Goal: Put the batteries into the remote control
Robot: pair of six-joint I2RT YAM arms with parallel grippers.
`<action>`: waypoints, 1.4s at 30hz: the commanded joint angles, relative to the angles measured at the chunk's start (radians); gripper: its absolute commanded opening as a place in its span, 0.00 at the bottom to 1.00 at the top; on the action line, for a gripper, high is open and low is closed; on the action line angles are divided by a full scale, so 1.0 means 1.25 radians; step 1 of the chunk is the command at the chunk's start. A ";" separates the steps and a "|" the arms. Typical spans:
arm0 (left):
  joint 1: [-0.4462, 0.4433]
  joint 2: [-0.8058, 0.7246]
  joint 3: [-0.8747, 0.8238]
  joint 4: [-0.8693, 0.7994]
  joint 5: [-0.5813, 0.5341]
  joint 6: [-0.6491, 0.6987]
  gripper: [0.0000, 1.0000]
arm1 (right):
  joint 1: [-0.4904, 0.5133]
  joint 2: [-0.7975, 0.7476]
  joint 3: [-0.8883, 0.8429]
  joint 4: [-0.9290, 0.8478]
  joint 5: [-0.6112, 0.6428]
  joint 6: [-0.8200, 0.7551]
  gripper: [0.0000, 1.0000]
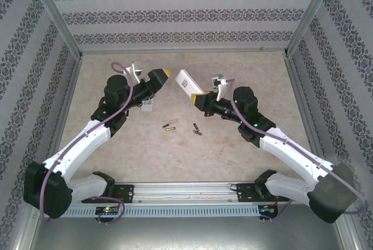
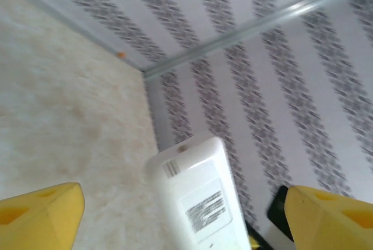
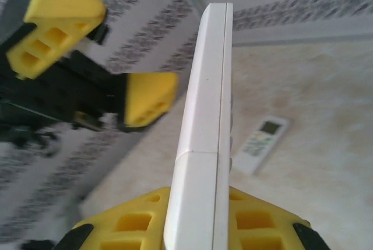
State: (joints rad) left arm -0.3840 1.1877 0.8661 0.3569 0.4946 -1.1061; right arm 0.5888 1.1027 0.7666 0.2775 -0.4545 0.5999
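Right fingers (image 3: 128,224) clamp the white remote (image 3: 207,87); left fingers (image 2: 41,215) spread wide near it; four batteries (image 1: 169,126) lie loose on the counter (image 1: 233,157).

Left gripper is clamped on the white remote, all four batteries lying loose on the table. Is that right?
No. The right gripper is shut on the white remote; the left gripper stands open beside it, as the right wrist view shows. All four batteries do lie loose on the table.

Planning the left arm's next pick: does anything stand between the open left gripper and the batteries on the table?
Nothing visible does. Bare table lies between the left gripper and the batteries.
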 commanded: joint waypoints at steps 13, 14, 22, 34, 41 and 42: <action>-0.001 0.067 -0.108 0.475 0.094 -0.159 0.29 | 0.005 0.120 0.037 0.169 -0.127 0.315 0.19; 0.000 0.068 -0.110 0.477 0.091 -0.157 0.27 | 0.006 0.125 0.038 0.173 -0.127 0.322 0.20; -0.031 0.163 -0.117 0.656 0.089 -0.230 0.39 | 0.032 0.168 0.034 0.227 -0.111 0.355 0.20; -0.037 0.128 -0.107 0.530 0.047 -0.116 0.08 | 0.010 0.143 0.005 0.114 -0.025 0.413 0.53; -0.067 0.066 -0.046 0.182 -0.043 0.195 0.07 | 0.045 0.079 -0.047 0.081 0.083 0.555 0.67; -0.071 0.068 -0.043 0.183 -0.041 0.196 0.07 | 0.050 0.082 -0.040 0.078 0.085 0.549 0.67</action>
State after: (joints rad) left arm -0.4511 1.2919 0.7670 0.7033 0.4767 -1.0237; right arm 0.6319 1.2156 0.7174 0.4107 -0.4210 1.2346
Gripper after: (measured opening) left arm 0.209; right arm 0.670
